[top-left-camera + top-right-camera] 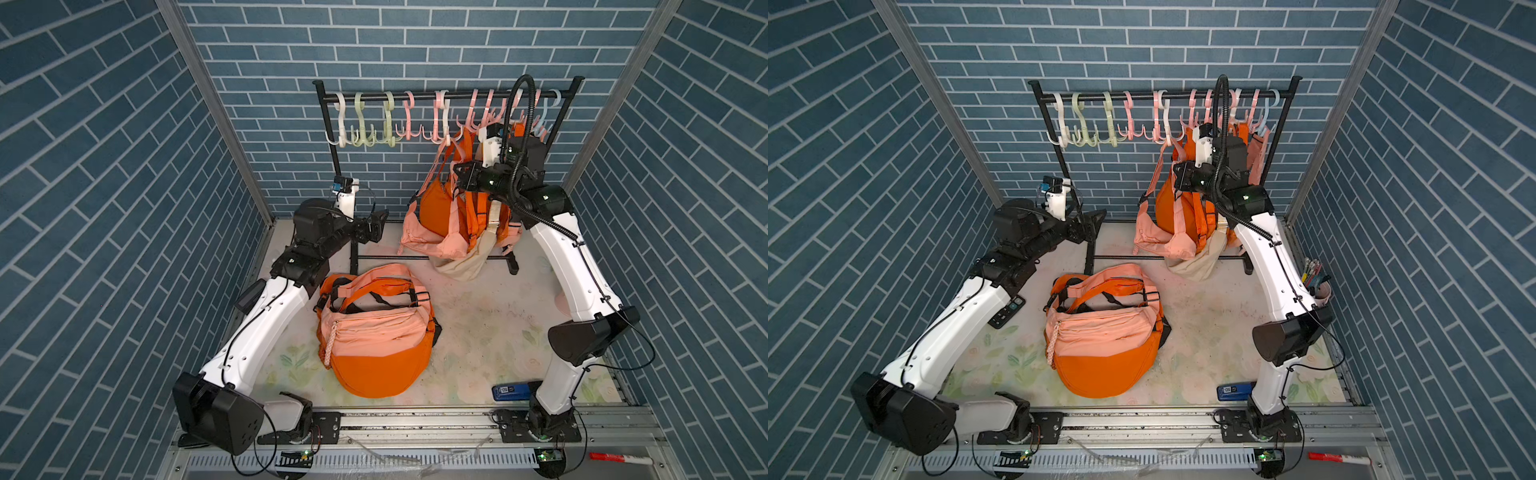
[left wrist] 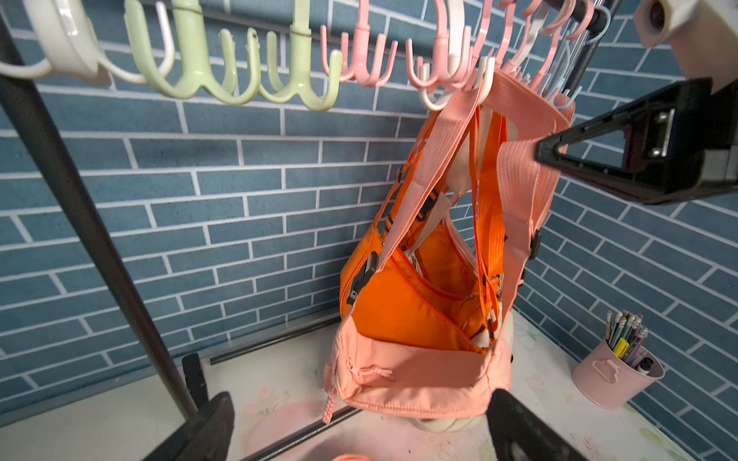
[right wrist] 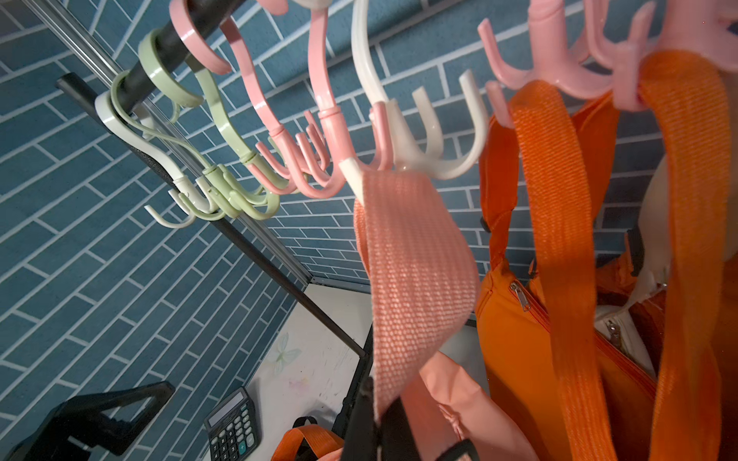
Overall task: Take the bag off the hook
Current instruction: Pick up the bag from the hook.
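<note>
My right jaws are pressed together on the pink strap (image 3: 415, 279) of the hanging bag (image 1: 432, 239), pinching it a little below the white hook (image 3: 423, 159) it's looped over. Strap not off the hook yet. Bag hangs from the rack (image 1: 328, 124) in the upper right of both top views, bunched with other orange and cream bags. Its pink bottom panel is close to the tabletop (image 1: 490, 316), can't tell if touching. My left jaws are spread wide, up off the tabletop at centre left of the top views, aimed at the rack, well apart from the hanging bag. Second pink-and-orange bag (image 1: 374, 332) lies flat at centre of the tabletop. Calculator (image 3: 233, 427) sits by my left arm, and the pink pen cup (image 2: 617, 371) is at the tabletop's right edge.
</note>
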`<state>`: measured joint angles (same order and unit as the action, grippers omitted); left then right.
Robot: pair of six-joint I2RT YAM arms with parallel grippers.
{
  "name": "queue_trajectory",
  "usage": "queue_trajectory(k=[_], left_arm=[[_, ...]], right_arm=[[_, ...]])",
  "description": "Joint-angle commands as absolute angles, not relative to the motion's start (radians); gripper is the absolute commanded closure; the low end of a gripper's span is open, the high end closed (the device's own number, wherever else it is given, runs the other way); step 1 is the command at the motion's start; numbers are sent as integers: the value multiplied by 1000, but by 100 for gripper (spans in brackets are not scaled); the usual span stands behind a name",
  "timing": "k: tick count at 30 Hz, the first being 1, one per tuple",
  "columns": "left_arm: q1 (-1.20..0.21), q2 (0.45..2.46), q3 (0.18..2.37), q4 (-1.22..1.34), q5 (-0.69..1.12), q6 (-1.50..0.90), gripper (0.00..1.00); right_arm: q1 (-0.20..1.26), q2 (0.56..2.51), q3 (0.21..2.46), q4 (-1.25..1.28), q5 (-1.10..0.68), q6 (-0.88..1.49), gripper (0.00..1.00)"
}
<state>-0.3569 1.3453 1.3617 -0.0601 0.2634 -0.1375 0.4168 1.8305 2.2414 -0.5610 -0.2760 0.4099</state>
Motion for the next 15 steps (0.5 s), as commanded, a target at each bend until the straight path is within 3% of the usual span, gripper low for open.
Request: queue_trajectory(k=[1, 15], left_arm=[[-360, 1391, 1420, -1, 310, -119, 1], [-362, 1601, 1599, 102, 405, -154, 4]], right_arm=[[409, 1787, 2254, -580, -311, 373, 100], [405, 1767, 2249, -620, -351, 353, 100]])
